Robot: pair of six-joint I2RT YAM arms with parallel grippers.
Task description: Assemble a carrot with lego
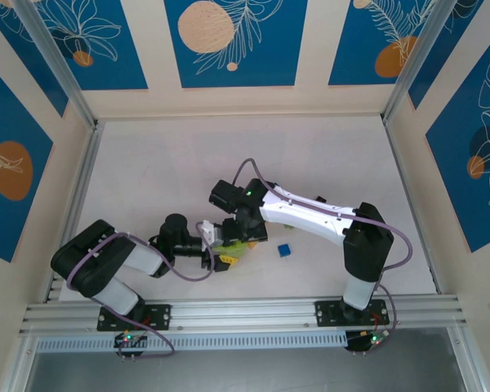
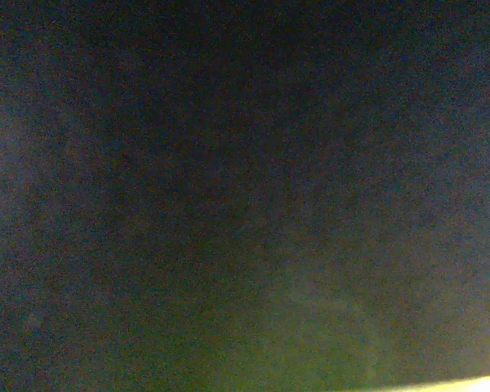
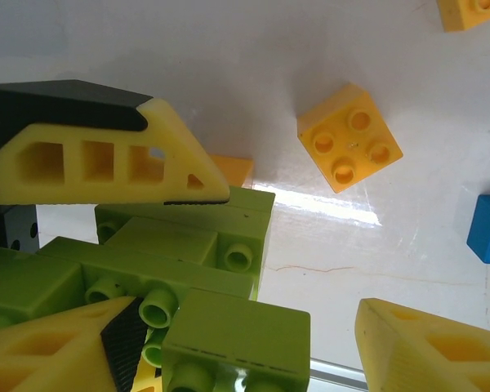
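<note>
A lime green lego assembly (image 3: 188, 245) of several stacked bricks sits near the table's front, between both grippers (image 1: 238, 243). My left gripper (image 1: 220, 251) reaches in from the left. One of its yellow fingers (image 3: 106, 159) lies along the assembly's top, and the gripper is partly open. My right gripper (image 3: 253, 327) is open. Its left pad touches the green bricks and its right finger stands well clear. A lime brick (image 3: 237, 343) lies between its fingers. The left wrist view is dark, with a faint green tint.
An orange brick (image 3: 349, 137) lies loose on the white table and another (image 3: 472, 12) sits farther off. A blue brick (image 1: 284, 250) rests to the right of the assembly. The aluminium rail (image 1: 245, 310) runs along the near edge.
</note>
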